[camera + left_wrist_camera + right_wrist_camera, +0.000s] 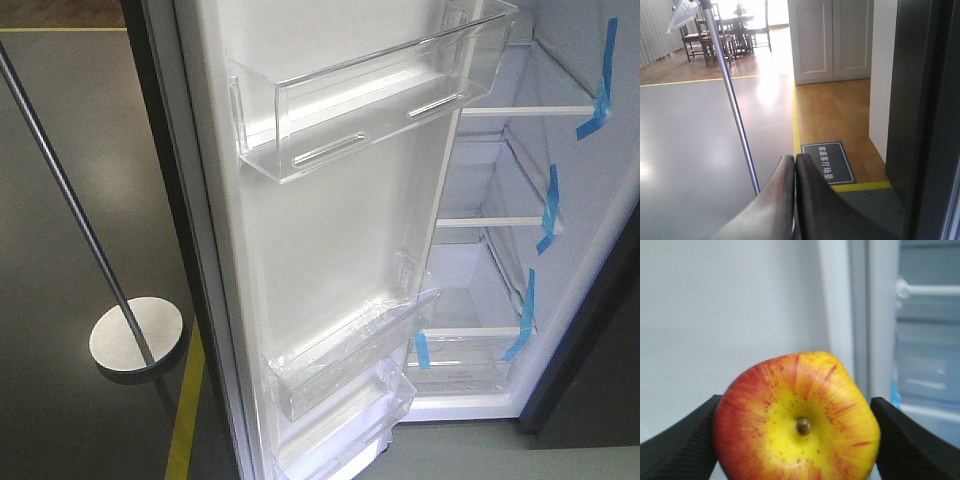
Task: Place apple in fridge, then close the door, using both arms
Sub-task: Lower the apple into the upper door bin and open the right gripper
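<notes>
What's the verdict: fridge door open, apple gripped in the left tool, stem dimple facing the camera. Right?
Wrong arm. The apple is gripped in the right tool, per the right wrist view; the left tool is shut on nothing. The door is open and the stem dimple faces the camera, as stated.

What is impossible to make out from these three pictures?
Right wrist view: the lower edge cuts off the apple and the right gripper.
Front view: both lie outside the frame; the door hides part of the fridge.
Left wrist view: left gripper cut off below.
</notes>
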Robot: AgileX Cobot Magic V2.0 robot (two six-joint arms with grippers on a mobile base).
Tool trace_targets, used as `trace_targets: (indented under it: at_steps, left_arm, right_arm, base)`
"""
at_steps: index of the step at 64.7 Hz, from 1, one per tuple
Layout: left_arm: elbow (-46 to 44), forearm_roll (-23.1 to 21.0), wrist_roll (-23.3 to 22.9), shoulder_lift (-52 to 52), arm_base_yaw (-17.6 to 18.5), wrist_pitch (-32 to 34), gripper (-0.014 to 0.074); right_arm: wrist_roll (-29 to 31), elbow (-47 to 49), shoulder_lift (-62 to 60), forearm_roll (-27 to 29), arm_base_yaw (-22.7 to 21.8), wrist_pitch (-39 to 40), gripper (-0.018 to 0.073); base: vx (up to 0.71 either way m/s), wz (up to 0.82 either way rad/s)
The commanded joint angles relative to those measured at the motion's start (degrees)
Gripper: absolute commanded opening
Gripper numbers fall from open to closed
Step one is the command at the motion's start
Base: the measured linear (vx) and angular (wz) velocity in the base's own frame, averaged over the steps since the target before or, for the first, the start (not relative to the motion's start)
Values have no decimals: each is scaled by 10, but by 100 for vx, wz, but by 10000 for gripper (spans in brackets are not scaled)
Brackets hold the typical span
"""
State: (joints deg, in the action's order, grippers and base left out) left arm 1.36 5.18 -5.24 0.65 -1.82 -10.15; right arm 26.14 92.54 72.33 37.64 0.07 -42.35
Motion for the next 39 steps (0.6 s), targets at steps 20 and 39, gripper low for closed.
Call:
trace_targets:
  at_steps: [20, 39]
  left_arm:
    - [-10, 0, -6, 9, 2, 43, -6]
    - [-10, 0, -6, 9, 2, 43, -6]
  right_arm:
    - [364, 43, 105, 428, 0, 12, 185]
    - [392, 60, 191, 438, 0, -10, 191]
  base:
    - [0, 0]
    - [0, 0]
